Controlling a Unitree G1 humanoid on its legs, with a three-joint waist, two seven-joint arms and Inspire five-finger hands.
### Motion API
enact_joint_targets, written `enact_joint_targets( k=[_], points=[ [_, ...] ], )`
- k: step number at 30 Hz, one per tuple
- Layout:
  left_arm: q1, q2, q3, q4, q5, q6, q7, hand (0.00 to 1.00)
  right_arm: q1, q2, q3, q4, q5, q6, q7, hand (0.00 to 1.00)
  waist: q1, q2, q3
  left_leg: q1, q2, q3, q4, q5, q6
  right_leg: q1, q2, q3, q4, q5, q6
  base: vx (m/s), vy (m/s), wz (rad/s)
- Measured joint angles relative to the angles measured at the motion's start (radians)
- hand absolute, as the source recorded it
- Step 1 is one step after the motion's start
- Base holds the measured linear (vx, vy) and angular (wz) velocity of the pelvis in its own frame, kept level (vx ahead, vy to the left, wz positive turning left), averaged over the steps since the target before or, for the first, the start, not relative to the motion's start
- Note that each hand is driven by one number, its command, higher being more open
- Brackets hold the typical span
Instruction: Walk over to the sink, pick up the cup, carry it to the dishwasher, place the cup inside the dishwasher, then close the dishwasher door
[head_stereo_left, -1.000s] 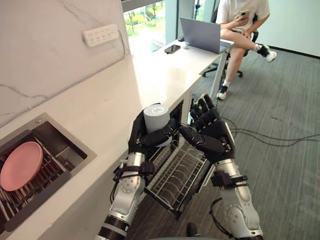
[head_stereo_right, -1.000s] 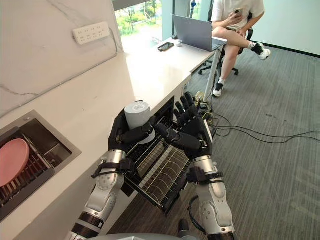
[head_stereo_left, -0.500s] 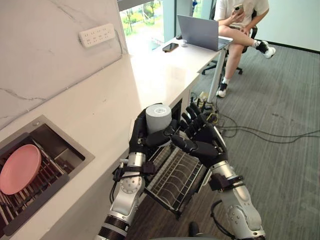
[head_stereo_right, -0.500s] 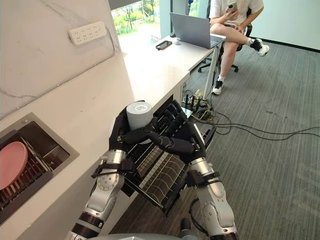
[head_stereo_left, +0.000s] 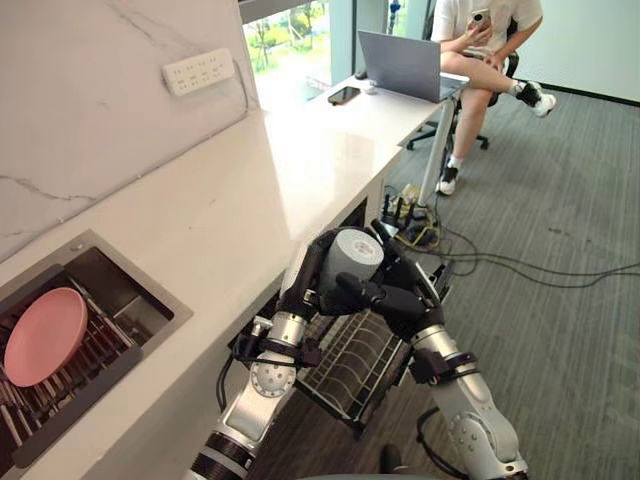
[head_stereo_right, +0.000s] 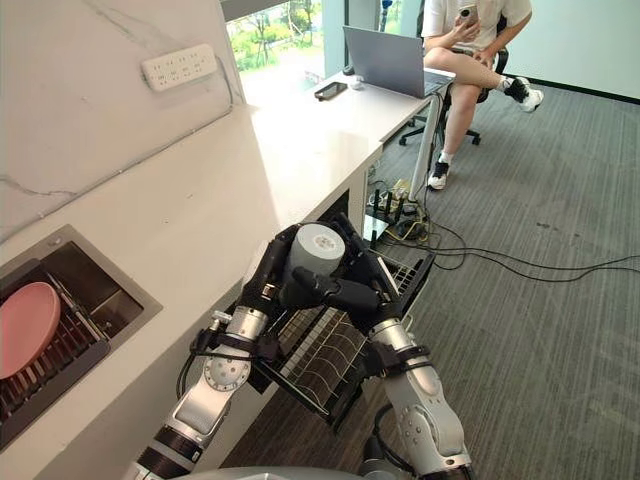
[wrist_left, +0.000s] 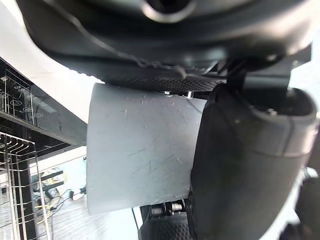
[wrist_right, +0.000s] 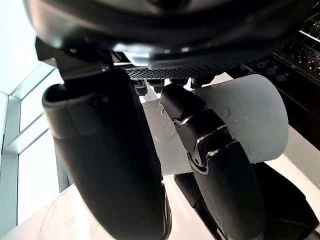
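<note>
Just off the right edge of the white stone counter (head_stereo_left: 200, 230), your light grey cylindrical cup (head_stereo_left: 352, 258) hangs in the air, tilted so that its round end faces up and to the right. Both hands have it. Your left hand (head_stereo_left: 305, 285) is wrapped round its left side, and the left wrist view shows the cup's wall lying against the palm with the thumb beside it. Your right hand (head_stereo_left: 400, 300) is clasped over the near right side, with a finger (wrist_right: 210, 145) curled across the cup's wall.

Directly below the cup, the wire dishwasher rack (head_stereo_left: 350, 360) stands pulled out from under the counter, its near corner jutting towards you. The counter edge runs close along the left hand's side, so you have little room on the left. On the right, grey carpet (head_stereo_left: 560, 330) lies open, with dark cables (head_stereo_left: 520, 270) trailing over it beyond the rack.

At the near left, the steel sink (head_stereo_left: 120, 300) is sunk into the counter and holds a round pink plate (head_stereo_left: 45, 335). A white power strip (head_stereo_left: 203, 71) sits on the marble wall. At the far end, a person (head_stereo_left: 480, 40) sits by a grey laptop (head_stereo_left: 405, 65).
</note>
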Motion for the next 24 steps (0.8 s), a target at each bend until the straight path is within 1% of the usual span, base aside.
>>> enact_joint_targets(
  k=[4, 11, 17, 18, 24],
  points=[
    [-0.001, 0.002, -0.012, 0.000, 0.017, 0.002, 0.002, 0.00, -0.001, -0.002, 0.016, 0.000, -0.005, 0.011, -0.038, 1.00, -0.001, 0.003, -0.001, -0.003, 0.000, -0.006, 0.000, 0.000, 0.000, 0.000, 0.000, -0.005, 0.000, 0.009, 0.008, 0.01, 0.004, 0.03],
    [-0.001, 0.004, -0.040, 0.001, 0.038, 0.016, 0.007, 0.00, -0.001, -0.002, 0.040, 0.002, -0.023, 0.021, -0.124, 1.00, 0.000, 0.004, -0.002, -0.005, 0.000, -0.013, 0.000, 0.000, 0.000, 0.000, -0.001, -0.010, 0.000, 0.009, 0.009, 0.00, 0.001, 0.00],
    [-0.001, 0.004, -0.059, 0.004, 0.057, 0.029, 0.045, 0.00, -0.001, 0.000, 0.068, 0.003, -0.088, 0.021, -0.209, 1.00, 0.000, 0.014, -0.009, -0.008, -0.001, -0.017, 0.000, 0.000, 0.000, 0.001, -0.002, -0.013, 0.000, 0.012, 0.009, 0.00, 0.000, 0.00],
    [-0.001, 0.004, -0.062, 0.004, 0.062, 0.031, 0.050, 0.00, -0.001, 0.000, 0.074, 0.003, -0.097, 0.021, -0.227, 0.00, 0.001, 0.016, -0.011, -0.008, -0.001, -0.018, 0.000, 0.001, 0.000, 0.002, -0.002, -0.014, 0.000, 0.012, 0.009, 0.00, 0.000, 0.00],
    [-0.002, 0.004, -0.068, 0.008, 0.062, 0.043, 0.072, 0.00, -0.001, 0.003, 0.106, 0.003, -0.100, 0.016, -0.298, 0.00, 0.002, 0.018, -0.012, -0.008, -0.004, -0.027, 0.000, 0.003, 0.001, 0.008, -0.006, -0.022, 0.000, 0.013, 0.010, -0.01, 0.012, 0.05]
  ],
)
